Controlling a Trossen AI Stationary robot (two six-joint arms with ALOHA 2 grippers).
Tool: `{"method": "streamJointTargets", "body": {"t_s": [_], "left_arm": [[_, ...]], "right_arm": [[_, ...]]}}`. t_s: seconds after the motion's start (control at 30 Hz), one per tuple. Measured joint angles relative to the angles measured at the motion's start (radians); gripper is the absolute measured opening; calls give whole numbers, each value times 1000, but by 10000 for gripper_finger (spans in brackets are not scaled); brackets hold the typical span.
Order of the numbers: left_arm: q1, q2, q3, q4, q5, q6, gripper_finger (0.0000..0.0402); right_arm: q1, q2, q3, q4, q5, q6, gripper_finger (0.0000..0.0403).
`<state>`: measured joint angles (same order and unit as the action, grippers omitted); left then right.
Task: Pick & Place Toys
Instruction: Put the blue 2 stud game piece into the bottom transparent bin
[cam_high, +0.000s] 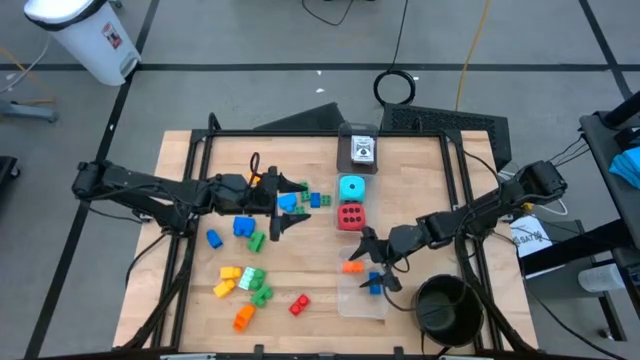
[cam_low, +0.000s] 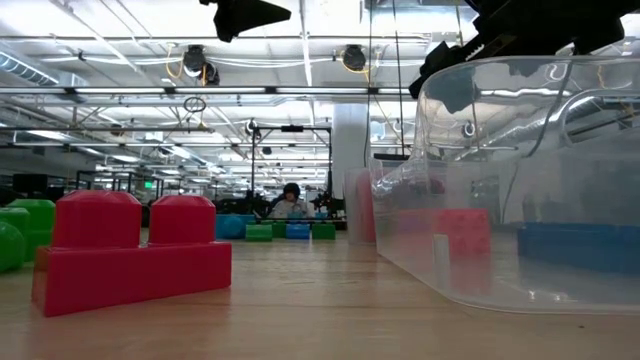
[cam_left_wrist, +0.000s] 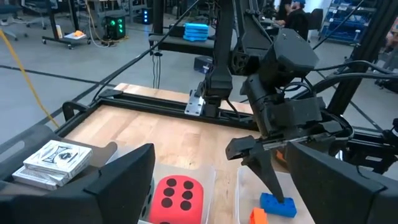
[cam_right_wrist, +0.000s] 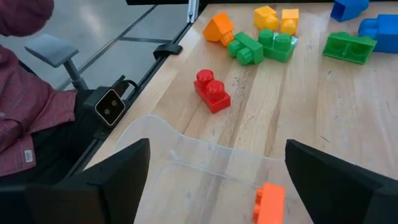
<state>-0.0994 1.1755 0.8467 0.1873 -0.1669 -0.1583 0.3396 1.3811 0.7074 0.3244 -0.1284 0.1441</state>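
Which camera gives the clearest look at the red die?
The left wrist view: the red die sits close, its black pips plain, partly cut by the picture's edge. The high view shows it small from above, beside the cyan die. The low and right wrist views do not clearly show it.

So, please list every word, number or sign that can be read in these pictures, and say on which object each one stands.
No text can be read as words.
Red die with black dots: six pips on the upper face, a count, not writing.
White picture cards: a dark drawing, too blurred to read.
White plastic bin on the floor: a red and dark label, too small to read.
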Motion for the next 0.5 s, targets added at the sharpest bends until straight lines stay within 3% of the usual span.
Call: {"method": "streamJointTargets", "body": {"t_s": [0.1,0.2,0.27,0.37,0.5], "left_arm": [[0,0,0,55,12,-47,365],[-7,-2,1,-16,45,-171,370],[-15,1,0,-137,67,-206,372],[-28,0,0,-323,87,-109,369],[-37,2,-1,-691,51,-126,360]], "right_arm": [[-5,0,0,0,0,2,339],[-5,0,0,0,0,4,339],[-5,0,0,0,0,5,339],[-5,0,0,-4,0,5,339],[-5,0,0,-3,0,5,339]]}}
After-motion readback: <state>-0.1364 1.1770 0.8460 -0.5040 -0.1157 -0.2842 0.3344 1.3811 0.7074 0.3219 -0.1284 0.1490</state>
